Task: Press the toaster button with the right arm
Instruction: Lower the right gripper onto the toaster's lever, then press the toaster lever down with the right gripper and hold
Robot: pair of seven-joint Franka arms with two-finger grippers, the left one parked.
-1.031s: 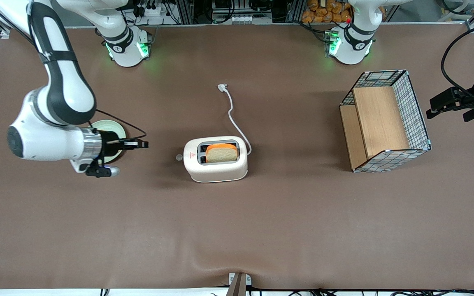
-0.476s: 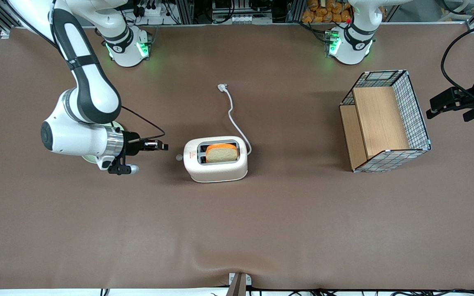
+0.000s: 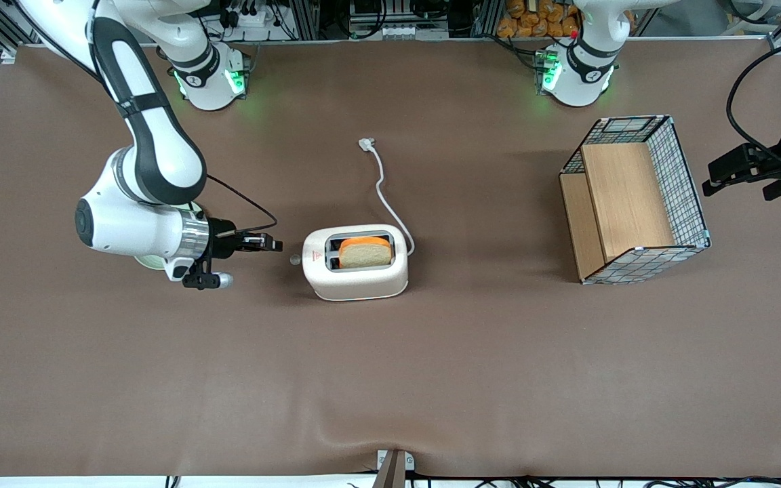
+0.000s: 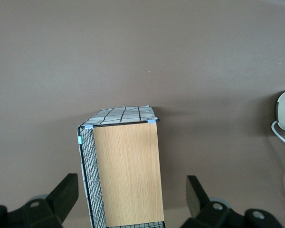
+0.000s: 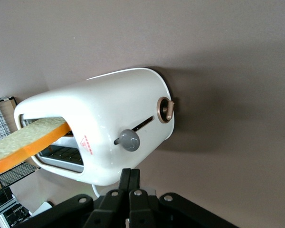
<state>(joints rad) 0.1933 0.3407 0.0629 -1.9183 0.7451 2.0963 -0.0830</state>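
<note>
The end effector (image 3: 276, 243), fingers closed together, is positioned just beside the toaster button (image 3: 294, 259), not touching it.

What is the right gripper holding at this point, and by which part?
Nothing is held. The gripper has its fingers shut together on nothing, apart from the toaster button, pointing at the logo end of the toaster.

no text can be read; the toaster (image 5: 99, 128) bears a small red logo (image 5: 88, 144) whose letters are too small to make out.
</note>
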